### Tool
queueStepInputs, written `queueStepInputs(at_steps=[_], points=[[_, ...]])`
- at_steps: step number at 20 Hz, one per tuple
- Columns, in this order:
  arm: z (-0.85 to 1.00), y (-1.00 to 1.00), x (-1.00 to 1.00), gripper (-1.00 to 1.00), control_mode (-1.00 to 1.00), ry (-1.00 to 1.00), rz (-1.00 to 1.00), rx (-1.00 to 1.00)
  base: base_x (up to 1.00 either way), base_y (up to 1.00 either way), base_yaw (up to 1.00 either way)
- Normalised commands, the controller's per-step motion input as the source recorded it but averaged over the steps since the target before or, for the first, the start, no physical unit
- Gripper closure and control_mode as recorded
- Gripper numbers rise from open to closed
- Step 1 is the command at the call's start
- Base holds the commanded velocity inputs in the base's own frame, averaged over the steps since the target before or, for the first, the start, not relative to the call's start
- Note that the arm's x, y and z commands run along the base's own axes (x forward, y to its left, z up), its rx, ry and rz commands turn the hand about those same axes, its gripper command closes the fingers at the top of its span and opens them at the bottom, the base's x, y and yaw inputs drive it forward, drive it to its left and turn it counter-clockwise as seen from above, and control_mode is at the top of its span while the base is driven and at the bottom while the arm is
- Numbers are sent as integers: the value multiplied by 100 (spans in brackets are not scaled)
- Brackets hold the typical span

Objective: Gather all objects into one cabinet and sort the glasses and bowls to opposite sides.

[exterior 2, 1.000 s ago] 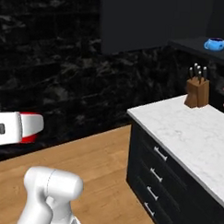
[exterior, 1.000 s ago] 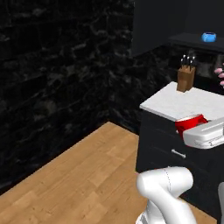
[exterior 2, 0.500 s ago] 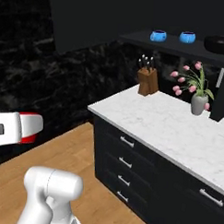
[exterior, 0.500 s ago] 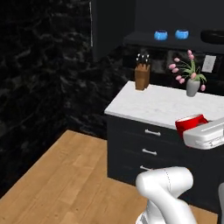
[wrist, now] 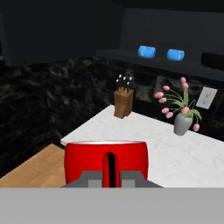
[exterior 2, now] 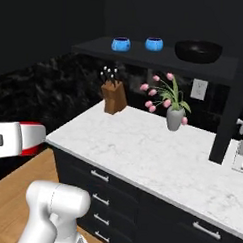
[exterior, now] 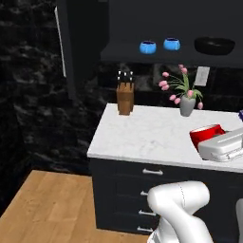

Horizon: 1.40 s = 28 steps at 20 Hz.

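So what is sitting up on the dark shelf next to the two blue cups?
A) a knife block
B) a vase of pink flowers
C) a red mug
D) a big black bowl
D: the black bowl rests on the shelf to the right of the two blue cups; the vase and knife block stand down on the counter.

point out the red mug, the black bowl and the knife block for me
red mug [wrist: 106,162], hand view, on its front wall beside the handle
black bowl [exterior 2: 198,51], right base view, on its outer wall, up on the shelf
knife block [exterior: 125,98], left base view, on the wooden body below the knife handles
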Motion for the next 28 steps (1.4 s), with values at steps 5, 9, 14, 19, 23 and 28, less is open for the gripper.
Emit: queueStepInputs(at_steps=[5, 9, 14, 19, 23, 28], points=[[0, 0, 0, 100, 100, 0, 0, 0, 78, 38, -35], [0, 0, 0, 100, 100, 0, 0, 0, 44, 33, -34], [0, 0, 0, 100, 100, 0, 0, 0, 15, 2, -45], [0, 0, 0, 100, 100, 0, 0, 0, 28, 0, -47], [0, 0, 0, 100, 100, 0, 0, 0, 33, 18, -30], [0, 0, 0, 100, 100, 0, 0, 0, 45, 52, -21]])
